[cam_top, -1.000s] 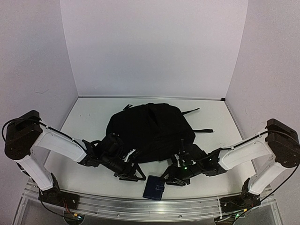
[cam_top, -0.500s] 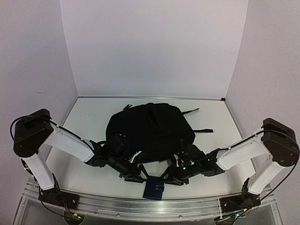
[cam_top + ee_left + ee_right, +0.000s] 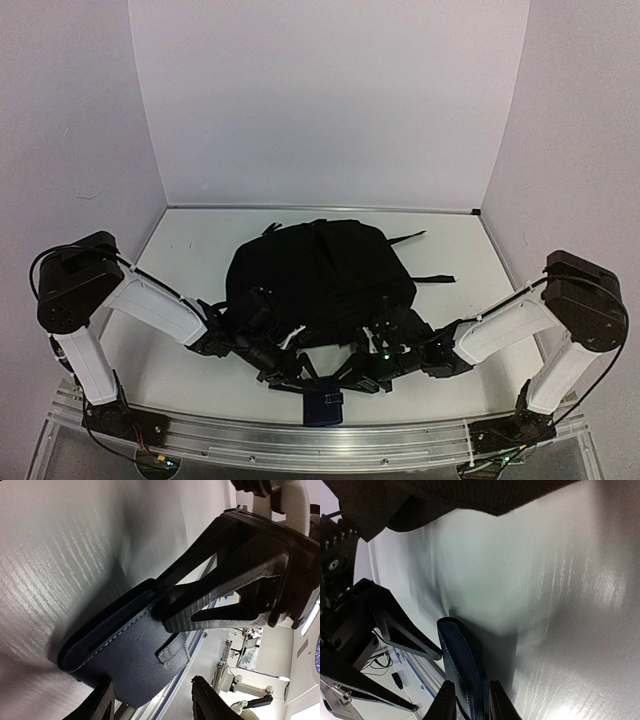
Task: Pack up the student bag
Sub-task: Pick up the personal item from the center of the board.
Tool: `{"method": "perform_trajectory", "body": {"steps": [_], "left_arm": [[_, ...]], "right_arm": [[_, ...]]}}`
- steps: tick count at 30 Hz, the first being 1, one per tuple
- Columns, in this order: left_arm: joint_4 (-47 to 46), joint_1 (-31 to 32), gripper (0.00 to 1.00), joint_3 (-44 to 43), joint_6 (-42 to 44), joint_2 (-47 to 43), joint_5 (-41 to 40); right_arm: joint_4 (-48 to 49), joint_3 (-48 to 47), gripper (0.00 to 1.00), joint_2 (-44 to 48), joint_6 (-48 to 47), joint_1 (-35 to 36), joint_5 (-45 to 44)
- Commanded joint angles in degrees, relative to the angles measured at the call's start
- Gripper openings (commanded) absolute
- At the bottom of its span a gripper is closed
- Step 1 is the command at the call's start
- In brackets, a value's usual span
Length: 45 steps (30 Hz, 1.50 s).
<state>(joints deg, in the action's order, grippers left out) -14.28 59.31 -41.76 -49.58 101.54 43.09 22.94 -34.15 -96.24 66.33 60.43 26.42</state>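
Note:
The student bag point(image 3: 320, 275), a large black backpack, lies mid-table; its fabric edge point(image 3: 445, 497) fills the top of the right wrist view. In front of it a navy stitched notebook point(image 3: 323, 406) stands tipped up near the table's front edge. My right gripper point(image 3: 347, 381) reaches it from the right, and its jaws point(image 3: 469, 705) are shut on the notebook's edge point(image 3: 462, 665). From the left, my left gripper point(image 3: 300, 375) stands open point(image 3: 157, 707), its fingers either side of the notebook's cover point(image 3: 125, 665), not pressing it. The right fingers point(image 3: 200, 617) show above that cover.
A metal rail point(image 3: 320, 445) runs along the table's front edge just below the notebook. The bag's straps point(image 3: 430, 278) trail out to the right. White walls close in the table on three sides.
Both arms have moved inward to the notebook. The right jaws have closed on it and it has tipped up off its flat side. The left jaws have narrowed a little.

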Motion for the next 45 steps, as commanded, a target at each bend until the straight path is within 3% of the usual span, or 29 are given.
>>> {"method": "perform_trajectory", "body": {"steps": [1, 4, 10, 13, 16, 20, 25, 29, 36, 45], "left_arm": [[-1.6, 0.3, 0.52, -2.3, -0.4, 2.0, 2.2], [-1.7, 0.3, 0.52, -2.3, -0.4, 2.2, 2.4], [-2.6, 0.3, 0.51, -1.6, -0.7, 1.7, 1.9], [-3.0, 0.3, 0.53, -0.4, 0.0, -0.5, 0.1], [-0.9, 0.3, 0.64, 0.3, 3.2, -5.9, -2.7], [10.1, -0.4, 0.74, -2.1, 10.8, -16.9, -10.7], [17.5, -6.3, 0.77, -4.3, 13.9, -26.9, -15.2], [12.5, -10.9, 0.82, -4.2, 12.8, -30.6, -8.9], [4.6, -11.2, 0.82, -6.4, 11.3, -29.1, 2.4], [-6.7, -11.1, 0.73, -5.3, 5.0, -25.6, 8.5]], "right_arm": [[7.0, -1.0, 0.22, -3.2, 1.4, 1.1, 3.1], [7.5, -2.1, 0.22, -4.4, 1.0, 1.7, 3.6], [9.1, -2.3, 0.0, -3.3, 0.9, 2.0, 2.5], [9.1, -1.6, 0.0, -1.1, 0.7, 2.0, 0.9], [8.1, -0.6, 0.0, 2.8, 0.1, 2.0, -1.2], [-0.8, -1.3, 0.0, 11.9, -4.7, 2.0, -5.4], [-10.8, -5.0, 0.0, 23.5, -11.3, 1.7, -11.4], [-12.1, -7.9, 0.0, 28.9, -15.7, -0.7, -11.5], [-12.0, -13.8, 0.0, 30.8, -22.4, -3.4, -9.0], [-7.7, -15.3, 0.0, 28.6, -23.4, -3.7, -4.8]]}}
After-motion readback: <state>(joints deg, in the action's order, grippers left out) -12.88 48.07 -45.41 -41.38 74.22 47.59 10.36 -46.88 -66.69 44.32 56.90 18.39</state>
